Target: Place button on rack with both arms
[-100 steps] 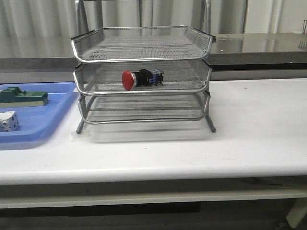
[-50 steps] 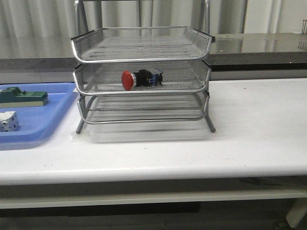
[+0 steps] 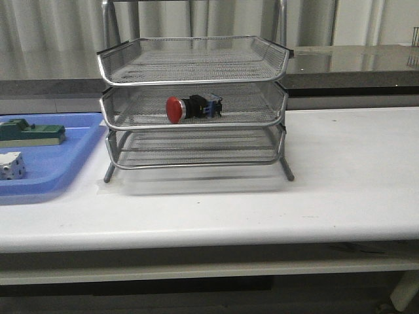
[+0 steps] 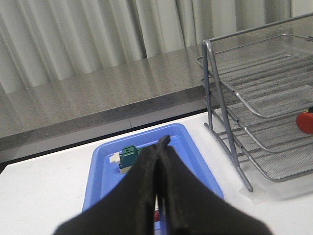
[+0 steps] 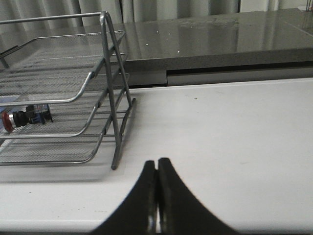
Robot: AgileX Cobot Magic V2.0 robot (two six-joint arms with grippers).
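Observation:
The button [image 3: 190,108], with red head, black body and blue rear block, lies on its side in the middle tier of the silver wire rack [image 3: 193,59]. It also shows in the right wrist view [image 5: 22,117], and its red head shows in the left wrist view [image 4: 305,122]. My left gripper [image 4: 163,142] is shut and empty above the blue tray [image 4: 100,171], clear of the rack [image 4: 264,93]. My right gripper [image 5: 157,162] is shut and empty over the bare white table, to the right of the rack [image 5: 73,98]. Neither arm shows in the front view.
A shallow blue plastic tray [image 3: 59,170] at the left holds a green flat component [image 3: 33,133] and a white cube-like block [image 3: 12,165]. The green component also shows in the left wrist view [image 4: 129,155]. A grey counter and curtain stand behind the white table [image 3: 353,170].

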